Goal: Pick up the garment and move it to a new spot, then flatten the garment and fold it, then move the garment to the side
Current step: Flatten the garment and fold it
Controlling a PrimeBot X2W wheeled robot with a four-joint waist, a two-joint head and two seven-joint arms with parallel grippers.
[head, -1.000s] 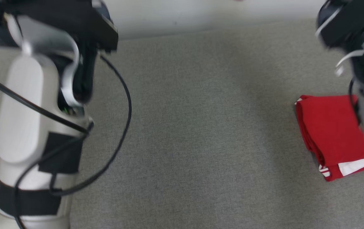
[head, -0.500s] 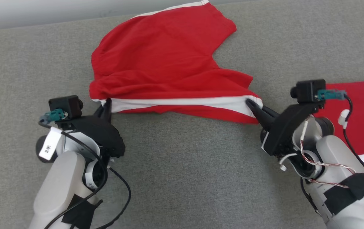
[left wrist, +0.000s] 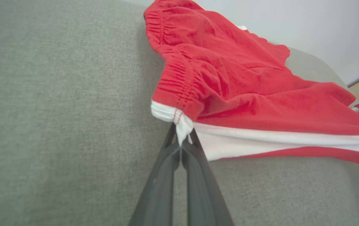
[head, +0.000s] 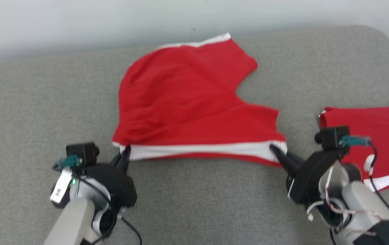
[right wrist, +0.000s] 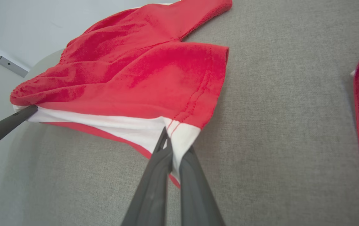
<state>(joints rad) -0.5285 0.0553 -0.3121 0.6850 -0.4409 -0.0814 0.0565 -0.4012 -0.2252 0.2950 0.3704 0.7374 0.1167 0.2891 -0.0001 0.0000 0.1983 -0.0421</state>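
The red garment (head: 187, 102) lies spread across the grey cushion (head: 201, 197), near its far edge; the left gripper (head: 125, 153) is clamped on one corner of its white-striped near hem; the right gripper (head: 274, 149) pinches the other corner; a folded red cloth (head: 378, 136) lies apart, further right.

A white tag (head: 58, 190) hanging at the near left of the scene, on the wrist of the left arm (head: 73, 221), carries dark printed characters too blurred to be read, and no other marking is legible.
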